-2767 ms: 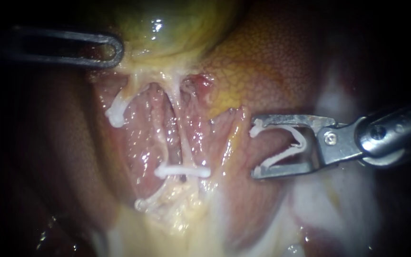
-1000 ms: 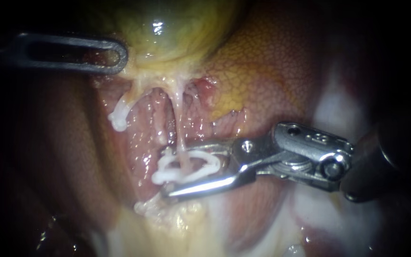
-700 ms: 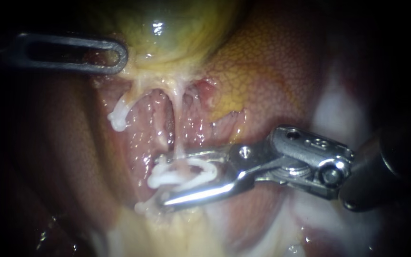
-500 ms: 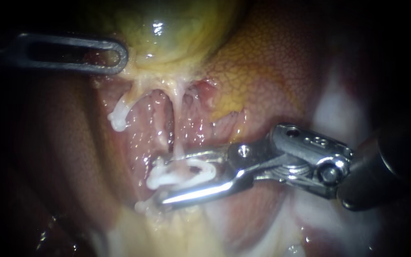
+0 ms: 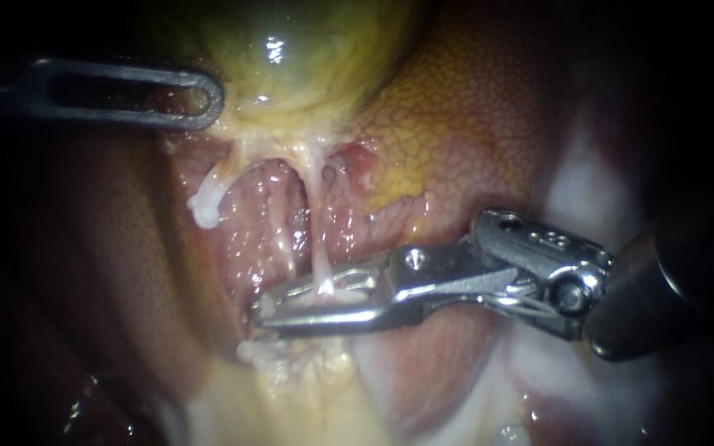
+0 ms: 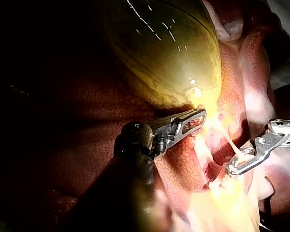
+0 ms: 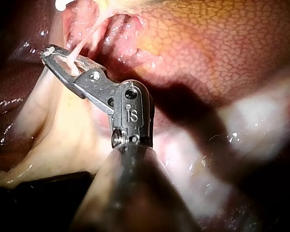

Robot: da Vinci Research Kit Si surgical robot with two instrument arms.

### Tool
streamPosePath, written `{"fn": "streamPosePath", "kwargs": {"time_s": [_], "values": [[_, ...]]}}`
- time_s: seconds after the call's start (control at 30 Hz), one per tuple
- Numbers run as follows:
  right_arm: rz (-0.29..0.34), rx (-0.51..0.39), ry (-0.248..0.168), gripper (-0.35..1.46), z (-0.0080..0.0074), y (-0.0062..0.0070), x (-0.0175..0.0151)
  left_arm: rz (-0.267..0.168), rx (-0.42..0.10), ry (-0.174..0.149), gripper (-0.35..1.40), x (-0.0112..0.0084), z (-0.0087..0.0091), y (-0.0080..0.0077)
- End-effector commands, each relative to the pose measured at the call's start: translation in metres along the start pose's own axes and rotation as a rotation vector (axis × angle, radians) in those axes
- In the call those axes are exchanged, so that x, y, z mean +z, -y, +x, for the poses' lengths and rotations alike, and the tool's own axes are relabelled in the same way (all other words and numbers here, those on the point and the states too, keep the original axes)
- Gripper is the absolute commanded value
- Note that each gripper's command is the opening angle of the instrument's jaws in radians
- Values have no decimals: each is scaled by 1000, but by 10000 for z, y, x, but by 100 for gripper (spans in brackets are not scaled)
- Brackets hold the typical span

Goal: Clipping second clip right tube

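The right tube [image 5: 317, 223] runs as a pale strand from the gallbladder [image 5: 291, 49] down into the jaws of my right instrument [image 5: 259, 310]. Those jaws lie almost together across the tube, squeezing a white clip [image 5: 332, 287] around it. A clip placed close by is hidden under the jaws. The right wrist view shows the tube [image 7: 79, 50] passing between the same jaws [image 7: 46, 52]. My left instrument [image 5: 208, 99] holds tissue at the gallbladder's base, jaws shut on it [image 6: 202, 116]. Another white clip [image 5: 206, 206] sits on the left tube.
Mottled liver [image 5: 473, 107] lies right of the tubes, above my right instrument's wrist. Pale yellow fatty tissue [image 5: 291, 363] spreads below the jaws. A thin loose strand [image 5: 284, 239] hangs between the two tubes.
My right instrument came in from the right with an open clip, straddled the right tube, and its jaws have now closed, flattening the clip. The left instrument has held still.
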State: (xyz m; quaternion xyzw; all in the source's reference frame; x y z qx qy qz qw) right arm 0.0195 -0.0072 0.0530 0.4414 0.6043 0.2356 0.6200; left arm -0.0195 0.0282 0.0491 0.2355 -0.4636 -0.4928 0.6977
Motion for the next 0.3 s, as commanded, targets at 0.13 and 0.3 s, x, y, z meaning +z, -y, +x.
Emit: {"fn": "streamPosePath", "kwargs": {"time_s": [0.13,0.3], "values": [[0,-2,2,-35,-3,-2,-1,0,0,0,-35,0,0,0],[0,-3,2,-35,-4,-4,-1,0,0,0,-35,0,0,0]]}}
